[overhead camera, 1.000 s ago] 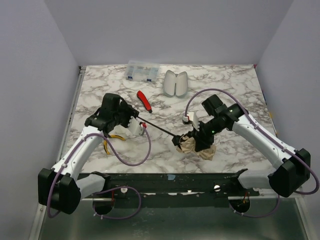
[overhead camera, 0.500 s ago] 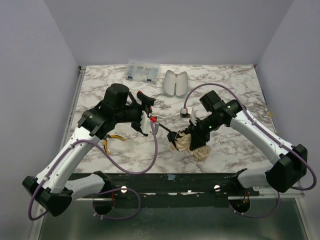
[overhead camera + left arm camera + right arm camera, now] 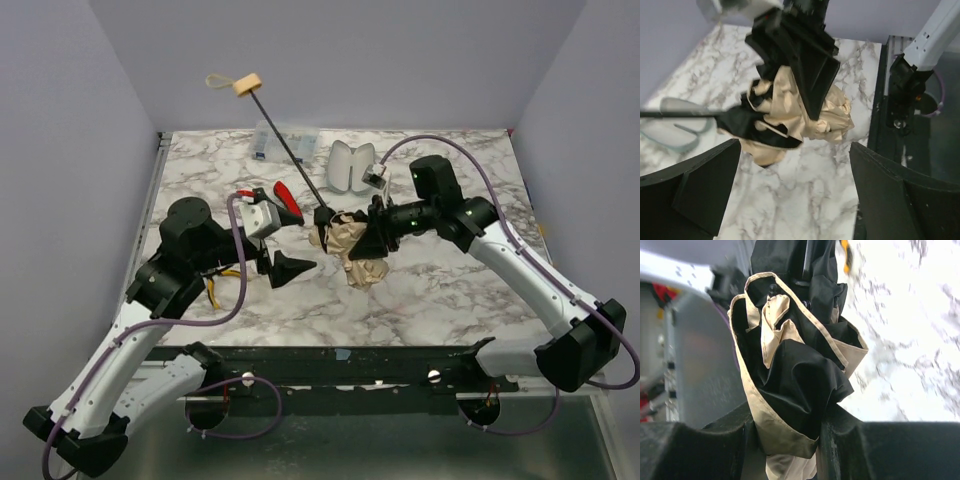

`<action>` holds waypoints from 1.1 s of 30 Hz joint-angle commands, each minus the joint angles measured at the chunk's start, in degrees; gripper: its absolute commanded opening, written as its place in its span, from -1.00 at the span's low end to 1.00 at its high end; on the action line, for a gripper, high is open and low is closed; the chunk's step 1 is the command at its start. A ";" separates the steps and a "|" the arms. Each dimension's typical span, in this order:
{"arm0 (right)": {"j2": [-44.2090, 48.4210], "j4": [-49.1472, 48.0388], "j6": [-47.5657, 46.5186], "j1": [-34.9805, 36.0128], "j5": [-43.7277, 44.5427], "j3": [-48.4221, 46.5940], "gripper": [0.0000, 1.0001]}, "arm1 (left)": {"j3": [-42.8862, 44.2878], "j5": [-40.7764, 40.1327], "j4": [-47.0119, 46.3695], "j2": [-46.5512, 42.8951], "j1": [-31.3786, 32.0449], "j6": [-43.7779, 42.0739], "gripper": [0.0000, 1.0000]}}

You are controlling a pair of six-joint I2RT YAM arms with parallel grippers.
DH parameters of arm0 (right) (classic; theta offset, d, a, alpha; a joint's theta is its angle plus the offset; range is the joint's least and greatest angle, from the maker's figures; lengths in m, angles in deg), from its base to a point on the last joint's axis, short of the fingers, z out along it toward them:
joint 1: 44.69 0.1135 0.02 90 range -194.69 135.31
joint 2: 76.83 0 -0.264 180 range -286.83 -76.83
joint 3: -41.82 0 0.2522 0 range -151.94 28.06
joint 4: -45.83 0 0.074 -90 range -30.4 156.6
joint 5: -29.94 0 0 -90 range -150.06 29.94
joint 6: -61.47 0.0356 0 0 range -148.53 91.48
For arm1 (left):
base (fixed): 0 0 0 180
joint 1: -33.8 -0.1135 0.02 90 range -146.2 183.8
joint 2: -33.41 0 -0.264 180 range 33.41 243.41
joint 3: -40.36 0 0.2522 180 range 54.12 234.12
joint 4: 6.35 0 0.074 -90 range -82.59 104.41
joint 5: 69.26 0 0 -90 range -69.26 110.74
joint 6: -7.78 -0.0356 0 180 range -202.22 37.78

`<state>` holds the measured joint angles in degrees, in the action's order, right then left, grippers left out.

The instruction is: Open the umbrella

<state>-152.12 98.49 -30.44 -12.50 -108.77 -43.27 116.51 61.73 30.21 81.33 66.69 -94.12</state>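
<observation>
R pincer point(image 3: 368, 234) clamped on bunched umbrella point(image 3: 347, 243) over table point(image 3: 450, 295) centre, shaft point(image 3: 287, 150) angled up-left. L pincer point(image 3: 293, 268) apart, empty. Best: L takes shaft low, slides runner up; R stays firm w/o crushing ribs.

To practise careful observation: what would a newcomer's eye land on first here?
The umbrella stands out: a crumpled tan bundle mid-table, clamped in the right gripper, its thin black shaft slanting up to a beige handle high in the air. The left gripper gapes open just beside it, touching nothing.
</observation>
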 commanded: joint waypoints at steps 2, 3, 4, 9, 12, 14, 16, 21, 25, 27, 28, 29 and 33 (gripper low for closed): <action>2.81 -23.64 20.89 -0.15 -9.07 -1.43 -0.99 | -6.46 3.83 -12.19 0.61 -5.86 30.14 0.88; 2.55 -23.90 21.36 -0.15 -10.24 -1.95 -0.99 | -6.58 6.51 -14.37 1.36 -6.14 32.30 0.88; 2.24 -23.43 20.92 -0.12 -11.58 -2.51 -0.99 | -6.58 9.48 -16.22 1.96 -6.10 33.86 0.88; 2.12 -20.90 18.73 -0.10 -16.06 -3.17 -0.96 | -6.98 11.62 -24.92 5.10 -5.63 41.70 0.89; 2.19 -19.66 17.05 -0.11 -15.90 -3.37 -0.95 | -7.02 10.57 -27.57 7.19 -5.68 44.69 0.88; 1.89 -19.21 16.85 -0.10 -16.82 -3.49 -0.95 | -6.93 10.24 -30.40 8.23 -5.65 46.49 0.87; 1.60 -19.01 16.85 -0.14 -17.53 -3.40 -0.93 | -6.52 9.70 -33.07 9.29 -5.64 48.86 0.83; 1.16 -18.86 15.61 0.37 -17.62 -3.64 -0.87 | -7.08 7.94 -35.59 11.52 -5.51 53.89 0.55; 1.58 -18.51 14.33 0.42 -16.27 -2.70 -0.83 | -8.45 7.79 -37.32 12.18 -5.38 57.03 0.39; 1.63 -18.33 13.84 0.42 -15.75 -2.42 -0.82 | -8.84 8.92 -37.84 12.44 -4.68 57.09 0.37; 1.70 -18.19 13.40 0.39 -15.52 -2.26 -0.81 | -9.14 9.95 -38.47 12.78 -4.31 57.44 0.24; 1.74 -17.98 12.99 0.42 -15.15 -2.09 -0.81 | -9.50 10.65 -39.22 12.96 -4.03 57.79 0.08; 2.14 -16.14 10.61 0.38 -12.41 -1.59 -0.47 | -10.03 11.00 -40.68 13.11 -3.79 58.61 -0.88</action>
<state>-151.15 82.38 -16.80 -12.44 -123.32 -44.15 107.40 70.41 -6.68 94.25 61.90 -37.58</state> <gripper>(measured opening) 0.343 0.393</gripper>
